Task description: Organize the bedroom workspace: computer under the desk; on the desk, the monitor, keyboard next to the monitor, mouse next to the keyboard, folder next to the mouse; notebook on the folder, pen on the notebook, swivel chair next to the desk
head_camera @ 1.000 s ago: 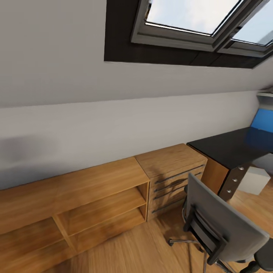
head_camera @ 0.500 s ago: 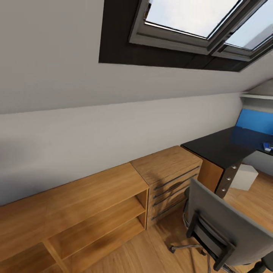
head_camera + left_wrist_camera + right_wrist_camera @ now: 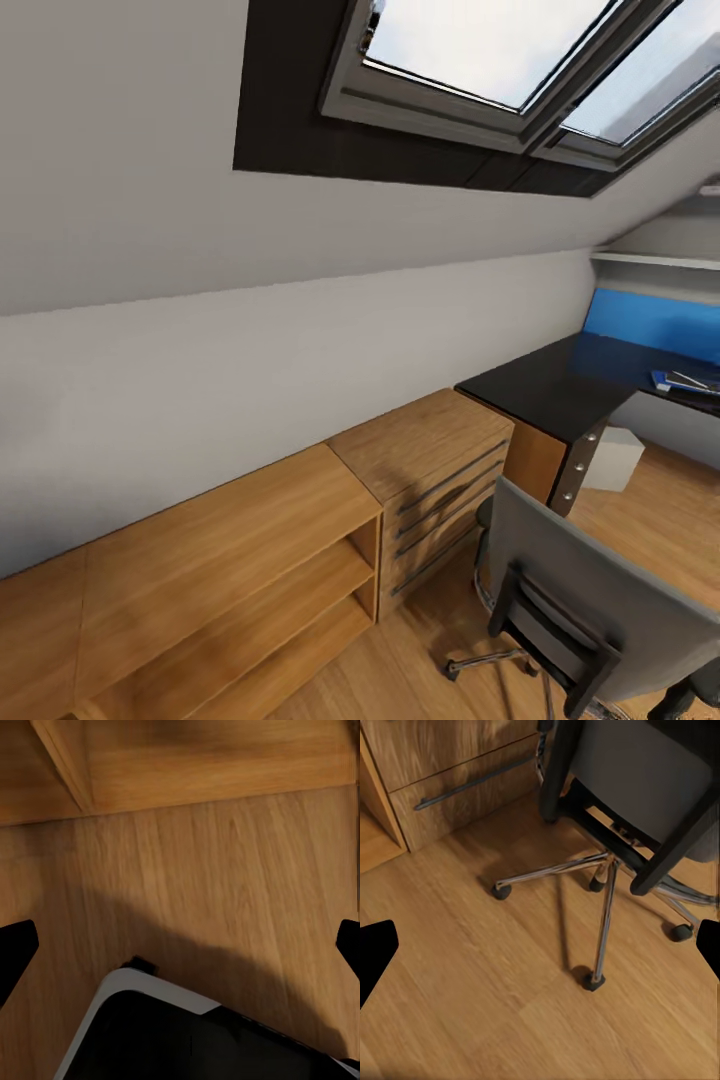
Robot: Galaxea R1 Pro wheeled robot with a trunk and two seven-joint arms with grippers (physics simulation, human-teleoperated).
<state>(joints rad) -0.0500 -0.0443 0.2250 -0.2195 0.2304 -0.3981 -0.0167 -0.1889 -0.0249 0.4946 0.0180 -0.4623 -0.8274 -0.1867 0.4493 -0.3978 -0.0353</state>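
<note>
The grey swivel chair (image 3: 590, 600) stands at the lower right of the head view, its back towards me. Beyond it is the black-topped desk (image 3: 555, 385) with a blue panel (image 3: 650, 320) behind it. A small blue flat thing (image 3: 685, 382) lies on the desk near the picture's edge; I cannot tell what it is. A white box (image 3: 612, 458) sits on the floor under the desk. My right gripper (image 3: 540, 949) is open over the floor, beside the chair's chrome legs (image 3: 604, 881). My left gripper (image 3: 180, 949) is open above bare floor.
A wooden drawer unit (image 3: 430, 470) stands against the wall left of the desk, with a low open shelf (image 3: 220, 570) beside it. A skylight (image 3: 500, 60) sits in the sloped ceiling. The robot's dark base (image 3: 195, 1039) shows under the left gripper.
The whole head view has shifted left, so the camera has turned right. More of the desk and the blue thing on it have come into sight.
</note>
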